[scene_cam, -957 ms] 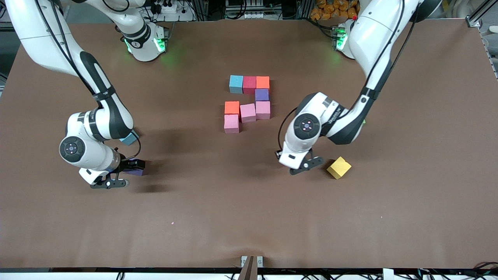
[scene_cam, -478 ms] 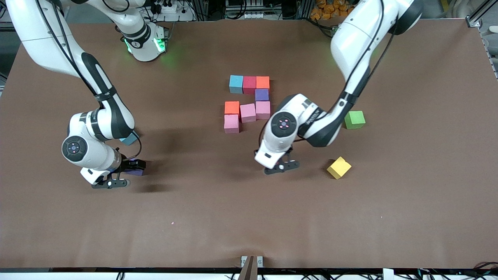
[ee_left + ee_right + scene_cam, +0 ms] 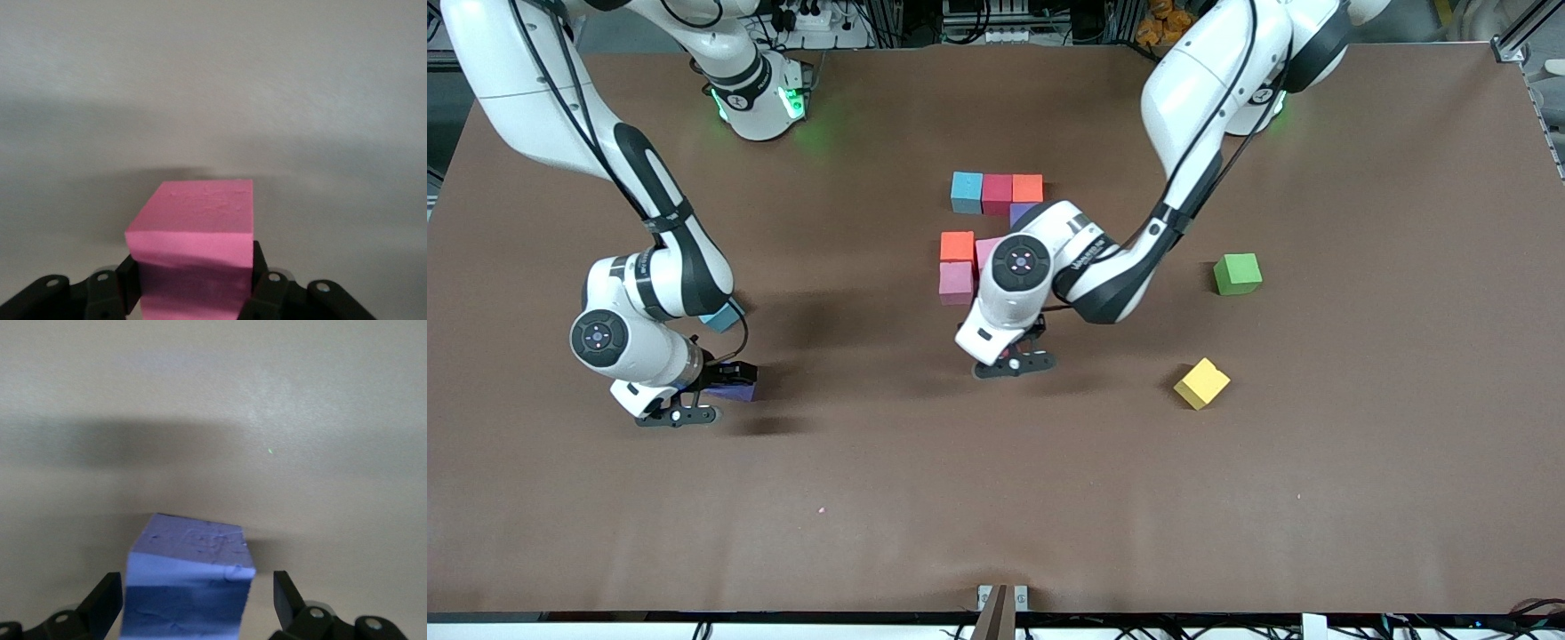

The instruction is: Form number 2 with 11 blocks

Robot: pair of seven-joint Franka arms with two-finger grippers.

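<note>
Several blocks lie grouped mid-table: blue [image 3: 967, 192], red [image 3: 997, 193] and orange [image 3: 1028, 188] in a row, a purple one [image 3: 1021, 212] partly hidden by the left arm, and another orange [image 3: 957, 246] with a pink one [image 3: 956, 282] nearer the camera. A yellow block [image 3: 1201, 383] lies apart. My left gripper [image 3: 1016, 361] [image 3: 193, 287] is shut on a pink block [image 3: 197, 213], held over the table beside the group. My right gripper [image 3: 719, 393] [image 3: 197, 603] stands open around a purple block [image 3: 735, 391] [image 3: 190, 587] on the table, with gaps on both sides.
A green cube [image 3: 1237, 273] sits toward the left arm's end, farther from the camera than the yellow block. A teal cube [image 3: 721, 316] peeks out from under the right arm's wrist. The left arm's forearm [image 3: 1103, 276] hangs over part of the group.
The left arm has carried the pink block from beside the yellow block toward the group, uncovering the green cube. The right arm has barely shifted.
</note>
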